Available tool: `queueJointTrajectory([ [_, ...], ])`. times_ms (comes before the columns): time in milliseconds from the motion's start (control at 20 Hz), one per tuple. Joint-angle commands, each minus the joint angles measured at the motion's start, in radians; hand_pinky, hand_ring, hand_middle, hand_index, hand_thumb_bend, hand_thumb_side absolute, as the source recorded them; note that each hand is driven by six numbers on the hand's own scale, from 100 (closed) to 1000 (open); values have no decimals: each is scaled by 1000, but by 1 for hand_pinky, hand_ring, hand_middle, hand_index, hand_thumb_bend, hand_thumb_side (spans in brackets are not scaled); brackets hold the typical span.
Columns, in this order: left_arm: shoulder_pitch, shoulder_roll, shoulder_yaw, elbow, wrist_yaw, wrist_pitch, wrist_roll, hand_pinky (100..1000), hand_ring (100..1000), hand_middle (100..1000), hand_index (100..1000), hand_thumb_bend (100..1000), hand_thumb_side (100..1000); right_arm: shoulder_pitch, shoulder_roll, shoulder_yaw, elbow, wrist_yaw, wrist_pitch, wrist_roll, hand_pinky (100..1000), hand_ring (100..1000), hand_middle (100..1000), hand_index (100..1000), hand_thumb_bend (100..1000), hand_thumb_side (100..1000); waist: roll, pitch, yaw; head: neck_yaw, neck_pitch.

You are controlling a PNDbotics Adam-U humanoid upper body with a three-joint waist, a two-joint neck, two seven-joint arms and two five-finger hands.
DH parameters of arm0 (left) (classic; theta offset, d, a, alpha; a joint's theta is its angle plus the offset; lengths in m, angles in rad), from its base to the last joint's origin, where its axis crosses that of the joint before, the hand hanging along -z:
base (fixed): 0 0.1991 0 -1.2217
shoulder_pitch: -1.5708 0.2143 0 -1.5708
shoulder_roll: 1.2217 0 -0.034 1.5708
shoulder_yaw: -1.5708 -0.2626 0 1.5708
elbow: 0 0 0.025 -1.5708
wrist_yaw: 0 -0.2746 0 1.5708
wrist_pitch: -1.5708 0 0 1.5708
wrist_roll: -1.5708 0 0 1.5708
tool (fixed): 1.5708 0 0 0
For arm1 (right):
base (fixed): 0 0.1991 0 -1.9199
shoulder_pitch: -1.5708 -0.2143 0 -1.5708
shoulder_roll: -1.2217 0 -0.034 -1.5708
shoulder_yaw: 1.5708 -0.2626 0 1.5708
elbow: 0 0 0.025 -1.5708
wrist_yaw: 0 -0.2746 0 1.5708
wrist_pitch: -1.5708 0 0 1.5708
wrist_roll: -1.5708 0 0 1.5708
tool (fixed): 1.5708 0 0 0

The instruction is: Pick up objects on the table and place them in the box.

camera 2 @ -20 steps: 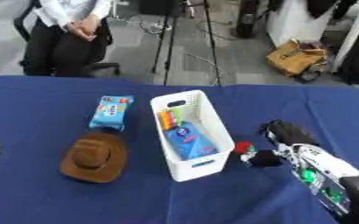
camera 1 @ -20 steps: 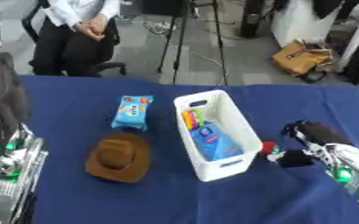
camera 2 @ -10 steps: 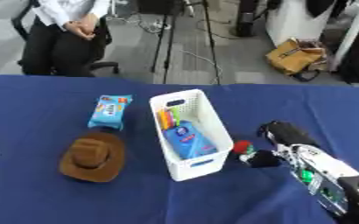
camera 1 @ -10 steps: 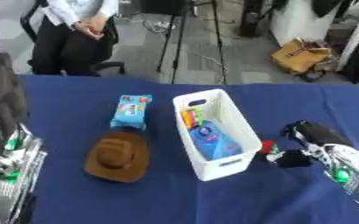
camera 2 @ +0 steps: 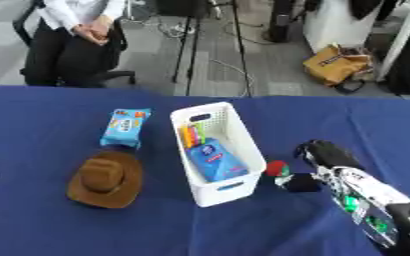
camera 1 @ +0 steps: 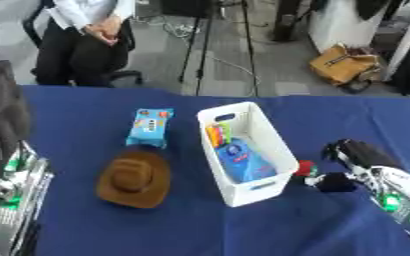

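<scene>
One small red object (camera 2: 277, 167) sat on the cloth beside the white plastic box (camera 2: 217, 150); it looked light and rigid.

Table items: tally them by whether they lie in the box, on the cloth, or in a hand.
In the box: 2, blue pack and coloured sticks
On the cloth: 3, hat, snack pack and small red item
In the right hand: 0
Total: 5
</scene>
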Motion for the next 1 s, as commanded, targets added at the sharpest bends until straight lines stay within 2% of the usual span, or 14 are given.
queueJointTrajectory([
  [50, -13, 7, 6, -14, 3, 3, 2, 917, 947, 891, 987, 100, 1000, -17, -13, -16, -3, -4, -7, -1, 853, 863, 637, 760, 655, 625, 1, -18, -1, -3, -10],
  [450, -16, 5, 6, -14, 3, 3, 3, 916, 945, 889, 986, 100, 1000, -14, -14, -19, 0, -8, -15, 3, 856, 862, 633, 752, 647, 602, 2, -17, -1, -2, -11],
  [600, -14, 6, 6, -14, 3, 3, 3, 915, 945, 888, 986, 100, 1000, -8, -23, -18, -14, -14, -16, 0, 857, 866, 648, 762, 661, 632, 2, -16, -1, -2, -11],
  [1000, -17, 4, 5, -14, 2, 3, 3, 915, 945, 888, 986, 100, 1000, -8, -27, -10, -48, -33, -4, 7, 857, 868, 656, 768, 665, 640, 0, -18, -1, -5, -17],
])
